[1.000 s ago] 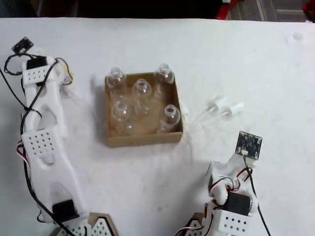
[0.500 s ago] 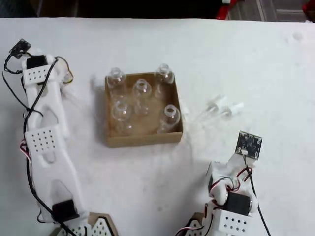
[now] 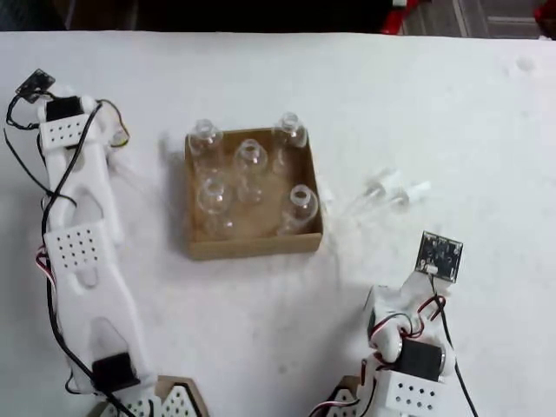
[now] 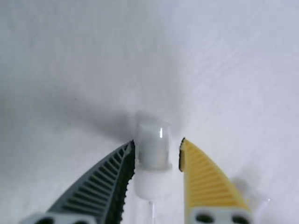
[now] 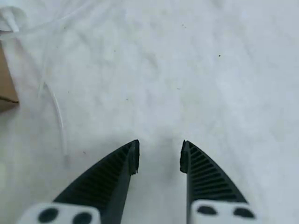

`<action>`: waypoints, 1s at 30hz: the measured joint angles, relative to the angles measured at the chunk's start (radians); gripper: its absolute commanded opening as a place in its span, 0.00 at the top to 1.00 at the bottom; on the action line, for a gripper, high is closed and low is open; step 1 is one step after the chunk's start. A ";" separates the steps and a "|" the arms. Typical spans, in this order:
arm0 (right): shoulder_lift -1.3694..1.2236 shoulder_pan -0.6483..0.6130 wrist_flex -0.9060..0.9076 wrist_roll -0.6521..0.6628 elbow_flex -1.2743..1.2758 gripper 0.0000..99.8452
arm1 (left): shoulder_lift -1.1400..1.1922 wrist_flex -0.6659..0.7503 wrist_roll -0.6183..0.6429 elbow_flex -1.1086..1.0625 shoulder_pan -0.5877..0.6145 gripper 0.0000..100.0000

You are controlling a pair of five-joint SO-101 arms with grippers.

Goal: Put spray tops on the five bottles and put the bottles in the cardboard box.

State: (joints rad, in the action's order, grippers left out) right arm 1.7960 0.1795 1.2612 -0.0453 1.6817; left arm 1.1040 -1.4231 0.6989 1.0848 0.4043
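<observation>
Presently: the left gripper [image 4: 156, 147] sits low over the table [image 3: 452, 95]. Its fingers are ribbed plastic, one dark grey and one yellow, tapering to blunt tips. A spray top [image 4: 152, 161] stands between them, with a rounded, frosted translucent cap over a wider white collar and a hair-thin tube below. The dark finger lies against the cap's side and a narrow gap shows at the yellow finger, so the jaws are partly apart around the top rather than clamped on it.

The right gripper [image 5: 159, 156] has two black ribbed fingers, parted, with nothing between them. It hangs over bare table. A thin clear tube [image 5: 58, 123] lies nearby on the surface.

The cardboard box [image 3: 252, 246] is plain brown, shallow and roughly square, mid-table between the arms. Five bottles [image 3: 250, 156] of clear glass stand upright inside it, round-bodied and short-necked, with open mouths and no tops fitted. The loose spray tops [image 3: 388, 188] lie on the table to the side of the box nearer the right arm, close together, pale and translucent. I cannot tell their exact count.

The left arm [image 3: 74, 252] is white printed plastic with perforated panels and black and red wiring. It stretches from the near edge to a spot beside the box. The right arm [image 3: 404, 360] is folded near the front edge, with a small dark circuit board above it.

The table is matte white and faintly speckled. Beyond its far edge lies a dark band, with a red patch and grey flooring towards one corner.
</observation>
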 measured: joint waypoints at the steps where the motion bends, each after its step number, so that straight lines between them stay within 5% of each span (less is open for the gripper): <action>1: 0.000 0.000 0.000 0.000 0.000 0.87 | 0.000 0.000 0.000 0.000 0.000 0.89; 5: 0.000 0.000 0.000 0.000 0.000 0.87 | 0.000 -0.003 0.000 0.000 0.000 0.97; 18: 0.000 0.000 0.000 0.000 0.000 0.87 | 0.000 -0.006 0.000 0.000 0.000 0.97; 24: 0.000 0.000 0.000 0.000 0.000 0.87 | 0.000 -0.021 0.003 0.000 0.000 0.86; 30: 0.000 0.000 0.000 0.000 0.000 0.87 | 0.002 -0.048 0.006 0.006 0.000 0.91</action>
State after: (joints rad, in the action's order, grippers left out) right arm 1.7960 0.1795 1.2612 -0.0453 1.6817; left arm 1.1055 -1.4707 0.7050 1.0909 0.4043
